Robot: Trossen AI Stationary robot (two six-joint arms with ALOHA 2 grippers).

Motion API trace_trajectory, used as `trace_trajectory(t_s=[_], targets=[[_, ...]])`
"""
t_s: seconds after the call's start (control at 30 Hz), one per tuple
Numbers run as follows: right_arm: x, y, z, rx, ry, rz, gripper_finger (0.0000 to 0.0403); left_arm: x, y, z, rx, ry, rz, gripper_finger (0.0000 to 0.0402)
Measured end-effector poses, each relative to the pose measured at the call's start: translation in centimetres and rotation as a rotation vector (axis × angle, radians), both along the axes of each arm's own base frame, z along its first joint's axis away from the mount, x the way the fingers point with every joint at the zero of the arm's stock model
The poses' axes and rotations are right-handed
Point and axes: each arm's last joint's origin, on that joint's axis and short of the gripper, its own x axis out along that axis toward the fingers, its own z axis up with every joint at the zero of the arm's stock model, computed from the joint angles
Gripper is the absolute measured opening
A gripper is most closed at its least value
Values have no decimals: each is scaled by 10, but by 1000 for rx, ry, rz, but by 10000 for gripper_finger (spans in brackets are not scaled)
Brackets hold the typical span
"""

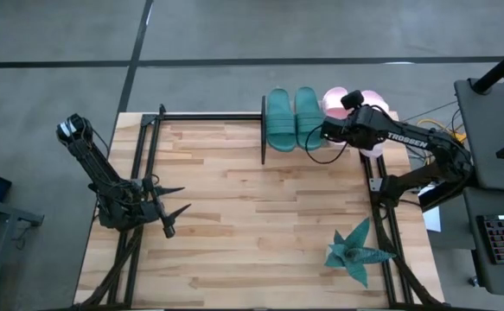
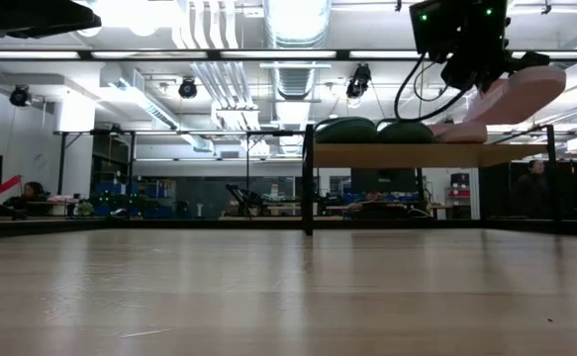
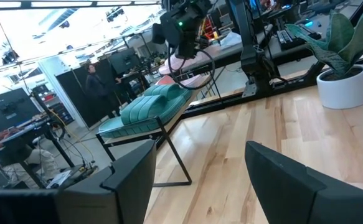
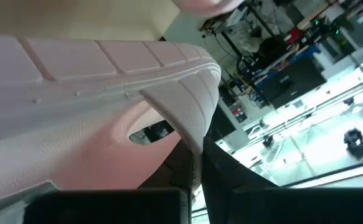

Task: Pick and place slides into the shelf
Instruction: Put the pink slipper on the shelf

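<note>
My left gripper point(image 1: 172, 210) waits spread over the near left tabletop. At the far edge, my right gripper point(image 1: 328, 131) pinches the last pale pink foam slide point(image 2: 519, 94) by its ribbed strap, tilted above the small light wood shelf point(image 2: 417, 154). I'd level it and lower gently beside the other pink slide point(image 2: 458, 132), clear of the two dark teal slides point(image 1: 292, 118) and the shelf's black uprights. The teal spiky plant point(image 1: 357, 252) sits well apart.

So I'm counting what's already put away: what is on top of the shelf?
On the shelf sit two teal slides side by side and one pink slide beside them. The right gripper holds a second pink slide tilted above it. The arm covers most of both pink slides from above.
</note>
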Motion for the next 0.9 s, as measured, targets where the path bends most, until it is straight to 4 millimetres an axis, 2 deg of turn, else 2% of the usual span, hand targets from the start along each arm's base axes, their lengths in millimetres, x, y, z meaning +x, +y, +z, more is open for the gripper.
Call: trace_trajectory(t_s=[0.37, 0.5, 0.9], targets=[[9, -26, -12, 47, 95, -31, 9, 0, 0, 0, 1, 1, 0, 231], [13, -34, -18, 53, 62, -55, 9, 0, 0, 0, 2, 1, 0, 231], [17, -36, -57, 88, 147, 20, 9, 0, 0, 0, 2, 1, 0, 231]])
